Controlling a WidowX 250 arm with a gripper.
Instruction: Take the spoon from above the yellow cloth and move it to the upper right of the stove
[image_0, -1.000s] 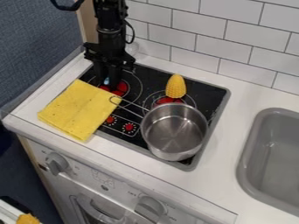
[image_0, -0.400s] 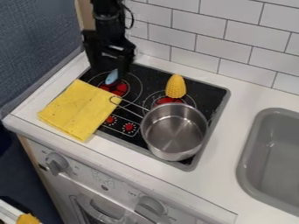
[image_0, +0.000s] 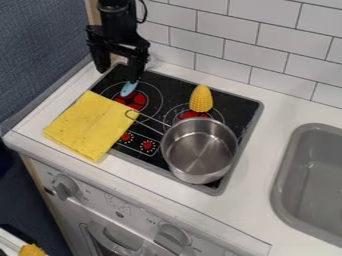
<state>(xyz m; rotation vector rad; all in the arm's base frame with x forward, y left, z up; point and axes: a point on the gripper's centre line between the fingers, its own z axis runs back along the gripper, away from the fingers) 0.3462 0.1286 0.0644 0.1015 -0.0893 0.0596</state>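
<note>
I have the black gripper (image_0: 119, 73) hanging with its fingers wide apart, having opened and risen away from the blue spoon (image_0: 129, 89), whose head lies on the stove (image_0: 235, 104) just below them, near the yellow cloth (image_0: 90, 125).

We see smooth, shiny metal in the pot (image_0: 200, 155) and its wire handle, a glossy black stove top (image_0: 234, 106), and matt, soft-looking fabric in the yellow cloth (image_0: 90, 125). To us the spoon (image_0: 128, 89) looks like smooth plastic and the corn (image_0: 200, 99) like bumpy plastic. We find the wall tiles (image_0: 220, 32) smooth and glazed-looking, the counter (image_0: 267, 160) smooth, and the blue wall (image_0: 40, 45) rough and fabric-like.
</note>
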